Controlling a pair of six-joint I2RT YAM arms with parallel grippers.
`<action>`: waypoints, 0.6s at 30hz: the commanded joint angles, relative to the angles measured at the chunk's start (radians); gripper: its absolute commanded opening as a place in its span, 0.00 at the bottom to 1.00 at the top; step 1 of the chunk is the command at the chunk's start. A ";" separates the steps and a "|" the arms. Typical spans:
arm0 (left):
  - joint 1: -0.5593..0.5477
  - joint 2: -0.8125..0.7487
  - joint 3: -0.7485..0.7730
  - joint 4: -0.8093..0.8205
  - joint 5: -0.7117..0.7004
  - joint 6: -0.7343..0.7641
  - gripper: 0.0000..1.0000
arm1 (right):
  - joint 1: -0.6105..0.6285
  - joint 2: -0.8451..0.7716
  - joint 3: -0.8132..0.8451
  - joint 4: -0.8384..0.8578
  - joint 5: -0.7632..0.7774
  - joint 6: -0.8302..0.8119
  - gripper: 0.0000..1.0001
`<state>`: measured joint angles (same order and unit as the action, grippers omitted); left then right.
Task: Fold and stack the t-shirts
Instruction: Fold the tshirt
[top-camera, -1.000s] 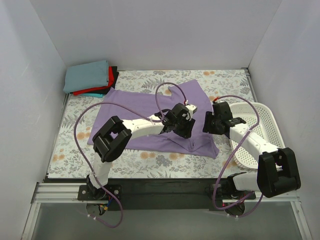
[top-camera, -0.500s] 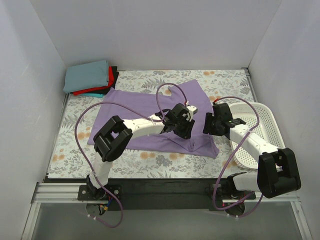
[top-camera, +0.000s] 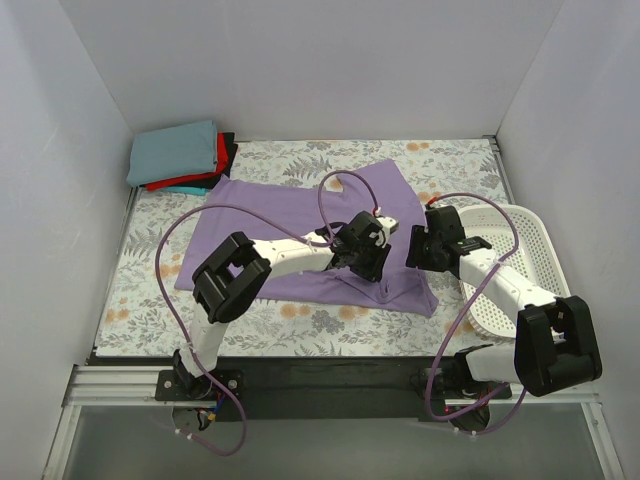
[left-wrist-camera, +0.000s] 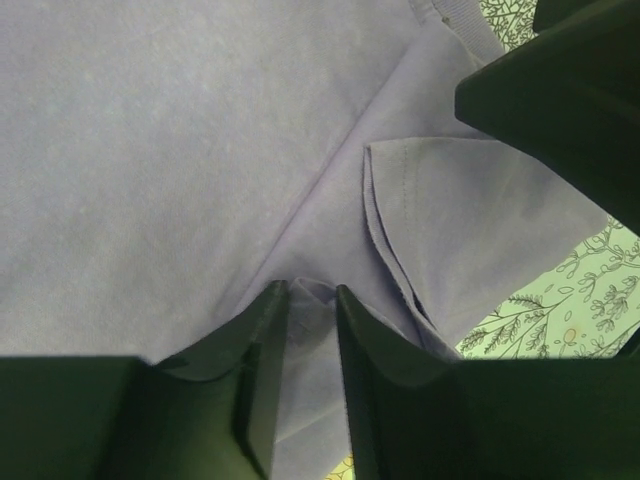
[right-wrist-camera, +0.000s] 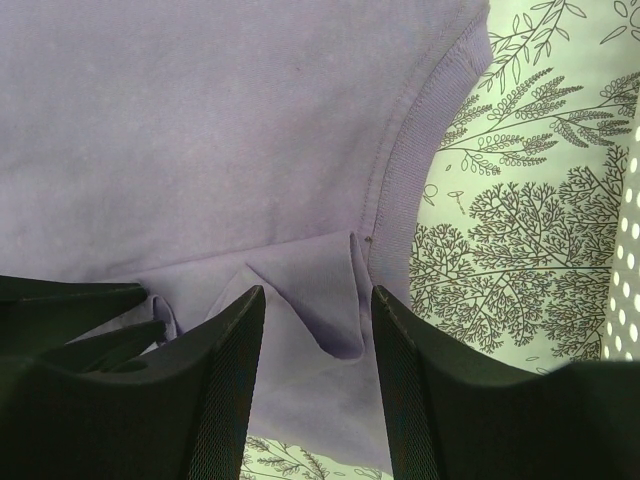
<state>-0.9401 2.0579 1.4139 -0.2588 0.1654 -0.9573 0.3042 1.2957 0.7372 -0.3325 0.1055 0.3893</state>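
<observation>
The lavender t-shirt (top-camera: 270, 215) lies spread on the floral table. My left gripper (top-camera: 376, 264) is down on its right part, near the sleeve and collar. In the left wrist view its jaws (left-wrist-camera: 308, 292) stand close together, closing on a small ridge of the lavender cloth (left-wrist-camera: 200, 150). My right gripper (top-camera: 414, 254) is just to the right of it, at the shirt's collar edge. In the right wrist view its jaws (right-wrist-camera: 315, 292) stand apart, with a raised fold of lavender cloth (right-wrist-camera: 250, 130) between them. The folded grey-blue, red, black and teal shirts (top-camera: 175, 152) are stacked at the back left.
A white mesh basket (top-camera: 538, 240) stands at the right edge, under the right arm. Grey walls enclose the table on three sides. The right gripper's dark body (left-wrist-camera: 560, 90) shows close by in the left wrist view.
My left gripper has shifted a little down and toward the front on the shirt. The right arm has hardly moved.
</observation>
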 joint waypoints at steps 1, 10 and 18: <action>-0.005 -0.022 0.026 0.004 -0.038 0.011 0.22 | 0.007 -0.022 0.001 0.029 0.011 -0.006 0.53; -0.005 -0.068 -0.004 0.024 -0.075 -0.001 0.00 | 0.007 -0.018 0.007 0.050 -0.049 -0.041 0.53; -0.005 -0.145 -0.069 0.055 -0.112 -0.034 0.00 | 0.022 0.022 0.034 0.069 -0.096 -0.096 0.51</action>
<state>-0.9401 2.0113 1.3651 -0.2379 0.0837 -0.9798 0.3122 1.3018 0.7376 -0.3035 0.0387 0.3355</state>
